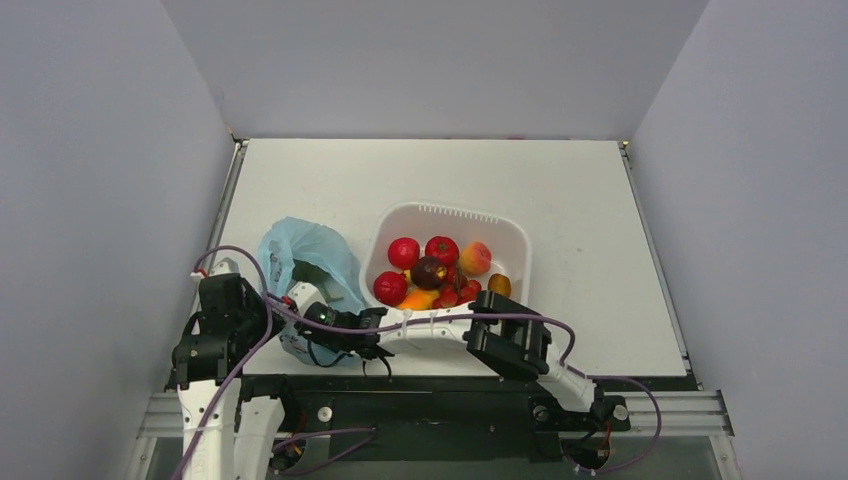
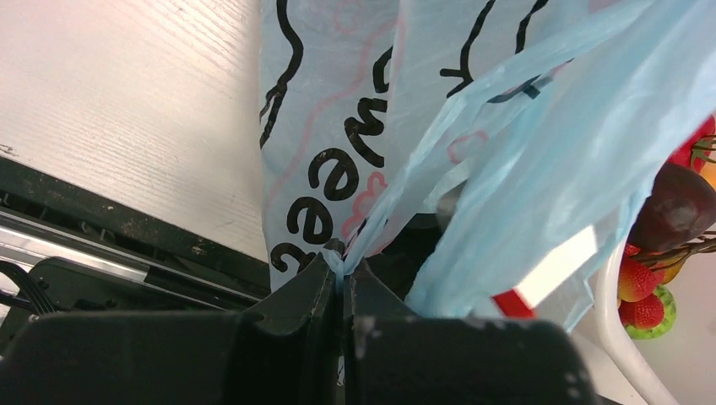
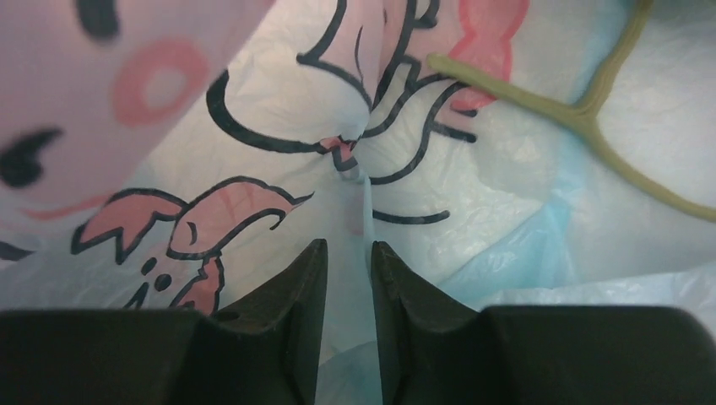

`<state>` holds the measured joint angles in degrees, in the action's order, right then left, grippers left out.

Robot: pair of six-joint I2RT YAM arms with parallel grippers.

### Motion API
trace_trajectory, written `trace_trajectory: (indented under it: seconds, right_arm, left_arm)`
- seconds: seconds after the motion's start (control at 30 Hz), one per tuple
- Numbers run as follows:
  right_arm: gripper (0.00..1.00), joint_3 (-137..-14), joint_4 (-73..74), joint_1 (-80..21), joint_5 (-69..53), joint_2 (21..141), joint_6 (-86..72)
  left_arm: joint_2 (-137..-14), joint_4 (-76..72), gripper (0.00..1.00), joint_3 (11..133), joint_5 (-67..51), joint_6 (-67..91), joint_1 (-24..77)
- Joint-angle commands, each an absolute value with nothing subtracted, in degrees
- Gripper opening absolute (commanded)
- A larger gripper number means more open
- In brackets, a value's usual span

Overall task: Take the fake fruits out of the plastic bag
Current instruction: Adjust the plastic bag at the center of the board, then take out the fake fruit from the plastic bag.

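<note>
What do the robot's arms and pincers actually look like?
The left arm and right arm both have white tube-like links joined by chunky black housings, with purple cables looping alongside. The left gripper and right gripper each end in two matte black, wedge-shaped jaws.

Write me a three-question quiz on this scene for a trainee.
1. True or false: the left gripper is shut on the bag.
2. Seen from the top camera, the white tub stands: A) left of the bag, B) right of the bag, C) on top of the bag.
3. Short answer: what does the tub hold?
Key: 1 true; 2 B; 3 toy fruit.
</note>
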<state>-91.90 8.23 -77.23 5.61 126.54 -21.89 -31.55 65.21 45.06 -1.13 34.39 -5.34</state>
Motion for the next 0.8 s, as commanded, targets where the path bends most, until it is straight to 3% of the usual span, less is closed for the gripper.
trace_trajectory:
  seconds: [0.0,0.2,0.53,0.77]
  right_arm:
    - [0.24,-93.9,4.8,-73.7,4.7,121.6,-24.4]
    - [0.4,-97.7,2.6,-69.8,7.0,124.1,-25.2]
    - [0.54,-106.5,6.7,-69.9,12.4,131.2,-19.8]
    - [0.54,-111.1,10.9,-70.3,19.2,135.3,-19.7]
  left_arm:
    - [-30.9,63.7,0.0,45.6,-1.6,34.8,-4.9]
    - [-31.6,63.6,0.0,45.5,-2.1,34.6,-4.9]
    - [-31.7,64.4,0.0,43.8,-4.4,35.6,-4.9]
    - [-31.1,64.8,0.0,43.4,-5.0,35.8,-4.9]
